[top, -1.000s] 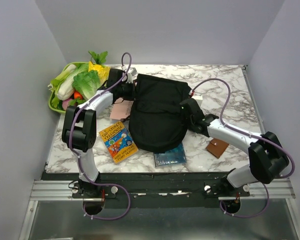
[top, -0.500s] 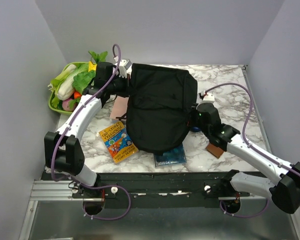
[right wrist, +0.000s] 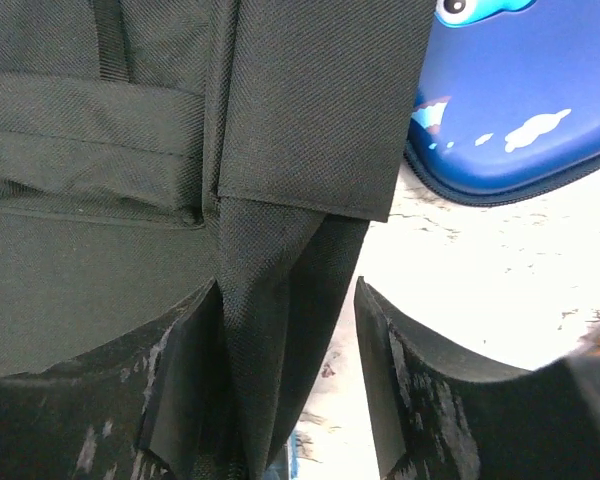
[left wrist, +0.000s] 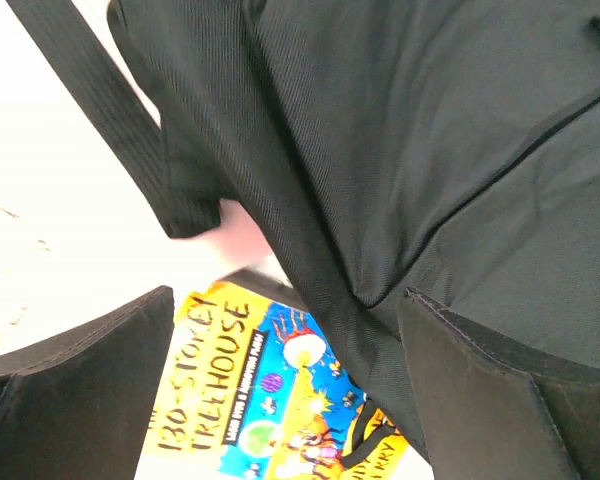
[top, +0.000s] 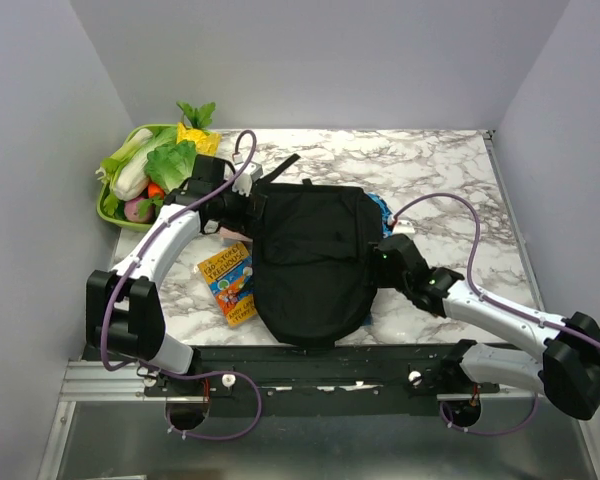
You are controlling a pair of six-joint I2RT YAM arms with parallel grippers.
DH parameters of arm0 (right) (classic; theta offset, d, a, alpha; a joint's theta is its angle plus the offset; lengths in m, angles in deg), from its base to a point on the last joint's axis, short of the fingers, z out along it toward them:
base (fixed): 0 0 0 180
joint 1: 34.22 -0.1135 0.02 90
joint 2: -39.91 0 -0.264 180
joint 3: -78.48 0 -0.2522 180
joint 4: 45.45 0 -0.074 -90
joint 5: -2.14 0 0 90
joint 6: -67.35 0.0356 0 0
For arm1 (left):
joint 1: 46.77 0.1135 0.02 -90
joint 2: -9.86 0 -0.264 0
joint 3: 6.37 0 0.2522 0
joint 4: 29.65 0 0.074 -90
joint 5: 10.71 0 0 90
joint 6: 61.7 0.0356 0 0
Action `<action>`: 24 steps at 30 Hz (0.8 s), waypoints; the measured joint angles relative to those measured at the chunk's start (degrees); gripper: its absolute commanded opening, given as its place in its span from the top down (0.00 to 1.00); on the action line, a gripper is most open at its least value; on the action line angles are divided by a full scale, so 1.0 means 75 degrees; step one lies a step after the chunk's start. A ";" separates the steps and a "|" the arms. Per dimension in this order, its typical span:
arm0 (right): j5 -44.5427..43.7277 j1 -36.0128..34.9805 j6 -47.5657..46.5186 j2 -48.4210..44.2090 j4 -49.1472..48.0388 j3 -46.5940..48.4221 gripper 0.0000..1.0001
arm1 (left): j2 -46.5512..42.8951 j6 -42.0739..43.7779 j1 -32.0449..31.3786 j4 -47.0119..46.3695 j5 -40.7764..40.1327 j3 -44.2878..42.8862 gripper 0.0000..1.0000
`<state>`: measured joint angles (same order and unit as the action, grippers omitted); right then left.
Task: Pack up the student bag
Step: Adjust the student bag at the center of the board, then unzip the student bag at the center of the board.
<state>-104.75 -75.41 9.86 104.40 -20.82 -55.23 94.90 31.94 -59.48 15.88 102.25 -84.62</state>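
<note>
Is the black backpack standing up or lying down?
Lying down: the student bag sprawls flat on the marble table, covering part of the book.

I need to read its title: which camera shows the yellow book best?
Left wrist: the yellow book is close, its title legible, though the student bag overlaps it. Top external shows it small, at the bag's left edge; right wrist misses it.

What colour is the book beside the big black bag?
The paperback storybook is yellow and blue, clearest in left wrist view.
</note>
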 measured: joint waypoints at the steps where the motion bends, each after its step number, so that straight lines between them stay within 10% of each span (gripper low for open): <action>1: -0.0073 0.0000 0.0020 -0.0012 0.0122 0.0052 0.33 | 0.0000 0.0210 0.0000 0.0178 0.0003 -0.0195 0.01; 15: -0.0659 -0.0003 0.0172 -0.0568 0.0571 0.1055 0.34 | 0.0603 0.1349 -0.1445 0.0006 0.1145 -0.2343 0.09; 24: -0.1107 -0.0003 0.1177 -0.1964 0.0857 0.0268 0.35 | 0.2669 -0.0411 -0.2471 -0.1052 0.1285 -0.2267 0.10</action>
<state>-113.05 -75.43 18.69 89.66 -14.39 -53.22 114.92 28.85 -78.01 7.99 111.89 -101.62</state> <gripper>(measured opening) 0.659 0.898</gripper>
